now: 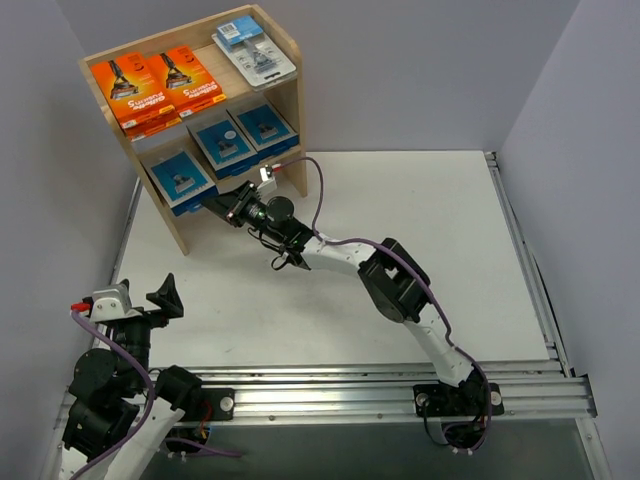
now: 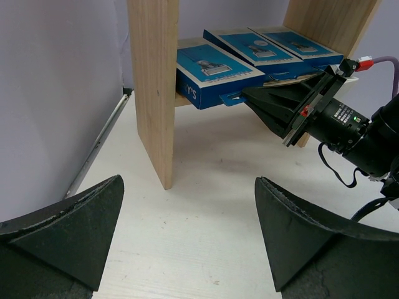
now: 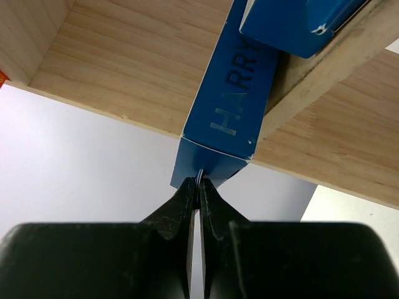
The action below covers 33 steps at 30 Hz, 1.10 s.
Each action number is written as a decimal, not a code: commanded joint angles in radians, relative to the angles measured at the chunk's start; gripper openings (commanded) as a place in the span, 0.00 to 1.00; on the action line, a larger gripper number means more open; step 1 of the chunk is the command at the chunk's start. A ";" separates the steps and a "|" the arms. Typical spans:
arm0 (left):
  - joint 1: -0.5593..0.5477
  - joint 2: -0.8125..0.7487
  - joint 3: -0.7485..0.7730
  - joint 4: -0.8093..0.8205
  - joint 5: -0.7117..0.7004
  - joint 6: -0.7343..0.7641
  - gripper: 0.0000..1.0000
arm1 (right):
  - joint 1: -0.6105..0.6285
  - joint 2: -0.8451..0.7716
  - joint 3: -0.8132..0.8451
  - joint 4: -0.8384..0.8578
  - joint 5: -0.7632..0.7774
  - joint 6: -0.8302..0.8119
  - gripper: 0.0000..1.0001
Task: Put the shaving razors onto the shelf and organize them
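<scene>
The right gripper (image 3: 199, 187) has its two black fingers pressed flat together on a thin hang tab (image 2: 229, 98) that sticks out of the end of the nearest blue box (image 3: 229, 106). So it is clamped on that pack by the tab alone. The box lies flat on the lower tier of the shelf (image 1: 290, 45), at the tier's 8 o'clock end in the overhead view, with its tab end reaching past the board's edge.

From that box toward 1 o'clock, two more blue boxes (image 1: 222, 142) (image 1: 263, 125) lie in a row on the same tier. The next one overlaps the held box's far corner in the right wrist view.

On the top tier, inside the raised rim, two orange boxes (image 1: 130, 90) (image 1: 188, 78) sit side by side. A clear blister pack (image 1: 255, 48) lies at 2 o'clock from them.

The shelf stands at 11 o'clock on the white table (image 1: 400, 200). The right arm stretches to it from its base at 5 o'clock.

The left gripper (image 2: 187, 237) hangs at 7 o'clock, well apart from the shelf. Its jaws are spread wide with nothing between them.
</scene>
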 commanded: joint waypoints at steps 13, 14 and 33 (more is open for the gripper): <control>0.011 -0.075 0.003 0.037 0.021 0.019 0.95 | 0.008 0.031 0.086 0.084 -0.001 0.026 0.10; 0.011 -0.076 0.003 0.037 0.023 0.021 0.95 | 0.008 0.031 0.086 0.084 -0.002 0.026 0.10; 0.013 -0.080 0.003 0.035 0.030 0.021 0.95 | 0.009 0.080 0.158 0.074 0.004 0.042 0.00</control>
